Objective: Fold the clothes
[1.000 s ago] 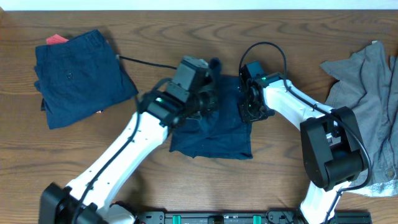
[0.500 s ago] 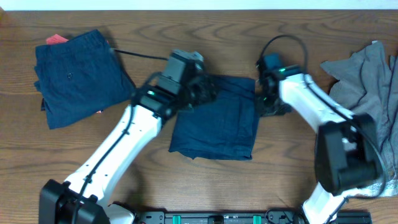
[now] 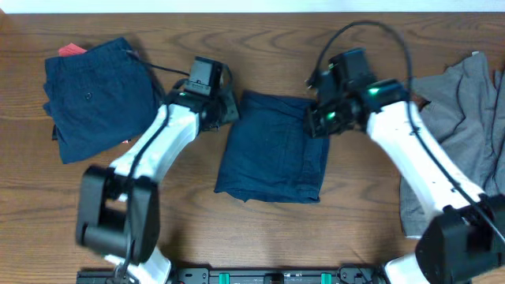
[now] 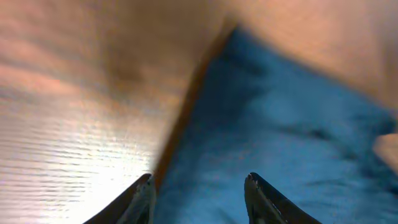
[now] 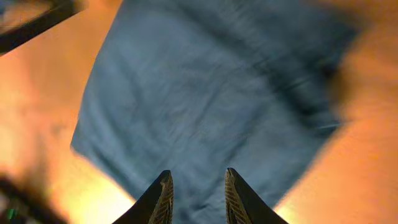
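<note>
at centre, folded navy garment (image 3: 274,150), long axis near-to-far, left pincer (image 4: 198,186) and right pincer (image 5: 197,183) parted, empty

A robotics lab: two white arms (image 3: 150,150) rise from a black rail (image 3: 276,276) at the wood table's (image 3: 237,39) near edge, a cable (image 3: 371,25) looping by the far edge.

No writing, brand or number can be read; the red slip (image 3: 72,50) at the folded pile (image 3: 99,99) is too small.
</note>
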### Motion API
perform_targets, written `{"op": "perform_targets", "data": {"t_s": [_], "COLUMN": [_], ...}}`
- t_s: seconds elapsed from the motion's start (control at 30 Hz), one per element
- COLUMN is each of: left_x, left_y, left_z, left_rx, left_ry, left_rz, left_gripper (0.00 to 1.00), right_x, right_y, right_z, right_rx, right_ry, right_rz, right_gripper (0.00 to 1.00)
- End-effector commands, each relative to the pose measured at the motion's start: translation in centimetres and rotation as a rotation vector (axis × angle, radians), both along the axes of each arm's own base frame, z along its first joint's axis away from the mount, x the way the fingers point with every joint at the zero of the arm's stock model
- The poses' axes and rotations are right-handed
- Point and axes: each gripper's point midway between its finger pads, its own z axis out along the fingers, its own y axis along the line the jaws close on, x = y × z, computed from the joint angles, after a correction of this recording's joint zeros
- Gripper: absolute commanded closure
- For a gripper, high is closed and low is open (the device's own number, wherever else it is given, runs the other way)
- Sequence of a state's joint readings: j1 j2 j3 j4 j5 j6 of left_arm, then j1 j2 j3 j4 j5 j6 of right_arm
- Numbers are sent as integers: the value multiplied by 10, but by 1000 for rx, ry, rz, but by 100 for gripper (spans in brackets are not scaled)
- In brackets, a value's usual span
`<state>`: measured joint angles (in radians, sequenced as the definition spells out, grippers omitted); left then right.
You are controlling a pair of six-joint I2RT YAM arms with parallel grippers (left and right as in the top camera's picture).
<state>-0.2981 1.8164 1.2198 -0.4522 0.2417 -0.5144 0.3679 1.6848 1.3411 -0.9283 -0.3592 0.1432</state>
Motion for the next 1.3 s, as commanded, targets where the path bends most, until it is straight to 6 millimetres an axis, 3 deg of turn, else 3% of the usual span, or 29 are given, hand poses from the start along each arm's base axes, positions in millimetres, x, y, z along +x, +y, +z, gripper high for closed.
{"op": "perform_targets", "data": {"t_s": [0.0, 0.13, 0.23, 0.3, 0.4, 0.53, 0.63, 0.7, 0.8, 0.9, 0.97, 1.13, 1.27], "left_x": [-15, -45, -69, -87, -115, -155, -176, -181, -173, -154, -132, -60, -27], "left_y": [-10, -8, -1, 5, 13, 17, 17, 15, 11, 17, 23, 28, 25], "left_z": [-26, -52, -58, -58, -56, -46, -35, -27, -17, -11, -8, -1, -4], "left_rx": [-29, -22, 11, 33, 65, 84, 85, 90, 82, 116, 144, 189, 167], "left_ry": [106, 268, 368, 440, 562, 728, 814, 804, 725, 603, 490, 161, 48], "left_rz": [-53, -63, -77, -86, -81, -86, -97, -136, -161, -155, -139, -182, -189], "left_gripper": [52, 52, 52, 52, 52, 52, 53, 54, 53, 52, 48, 24, 20], "right_x": [-39, -78, -101, -109, -107, -73, -26, 12, 53, 70, 70, 57, 47], "right_y": [25, 31, 24, 8, -22, -53, -74, -84, -80, -69, -61, -46, -46], "right_z": [-31, -60, -79, -93, -113, -133, -133, -125, -108, -95, -93, -95, -92], "right_rx": [12, -36, -88, -158, -277, -353, -386, -393, -349, -310, -283, -226, -226], "right_ry": [126, 220, 272, 302, 299, 183, 15, -131, -305, -378, -378, -325, -294], "right_rz": [115, 179, 194, 152, 38, -88, -191, -248, -230, -209, -193, -158, -164], "right_gripper": [73, 72, 72, 71, 69, 67, 67, 67, 68, 66, 64, 57, 49]}}
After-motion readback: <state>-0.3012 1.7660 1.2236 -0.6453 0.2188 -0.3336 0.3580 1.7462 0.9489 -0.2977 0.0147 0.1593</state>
